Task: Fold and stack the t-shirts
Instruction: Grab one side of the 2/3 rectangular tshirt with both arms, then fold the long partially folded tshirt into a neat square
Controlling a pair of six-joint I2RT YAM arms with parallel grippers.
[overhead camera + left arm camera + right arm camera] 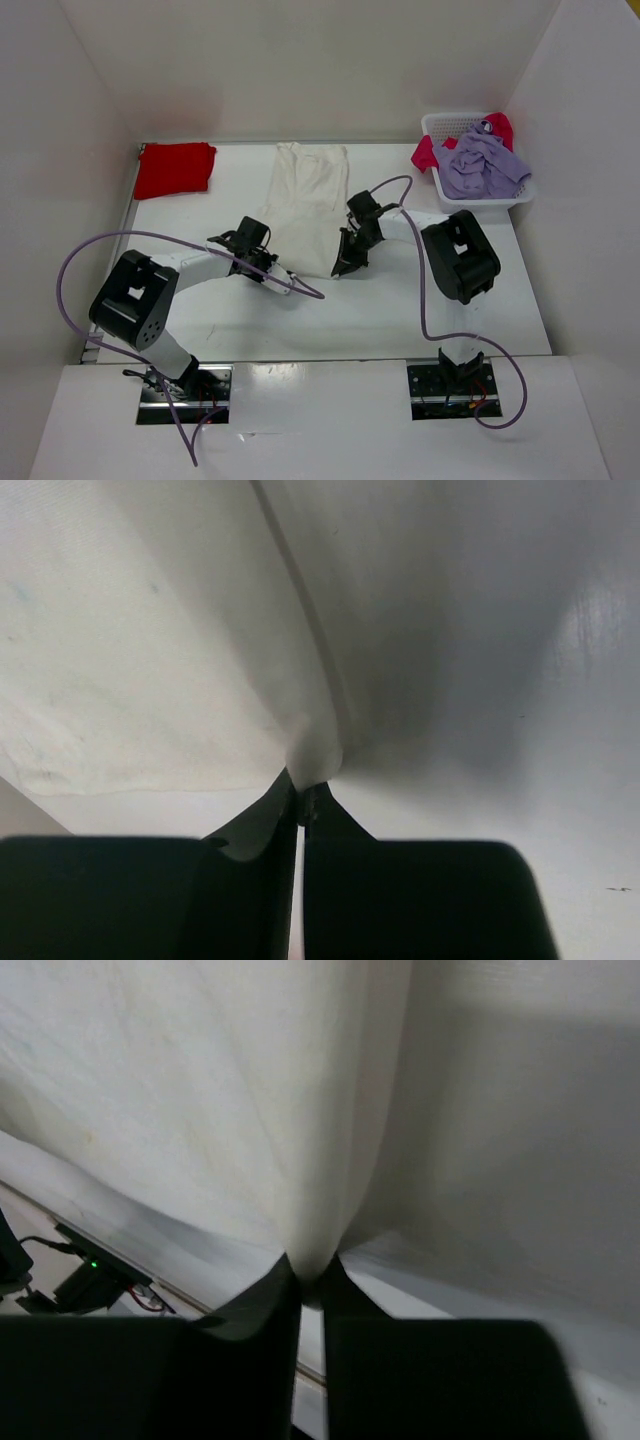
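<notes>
An off-white t-shirt (305, 200) lies folded into a long strip in the middle of the table, running front to back. My left gripper (266, 266) sits at its near left corner. In the left wrist view the left gripper (303, 785) is shut on a pinch of that off-white cloth (150, 660). At the near right corner my right gripper (346, 264) is likewise shut on a fold of the same shirt (200, 1090), the cloth bunched between its tips (312, 1275). A folded red t-shirt (174, 168) rests at the far left.
A white mesh basket (440, 125) stands at the far right corner, holding a crumpled lavender t-shirt (483, 165) and a pinkish red t-shirt (425, 152). White walls close in the table on three sides. Purple cables (150, 238) loop from both arms.
</notes>
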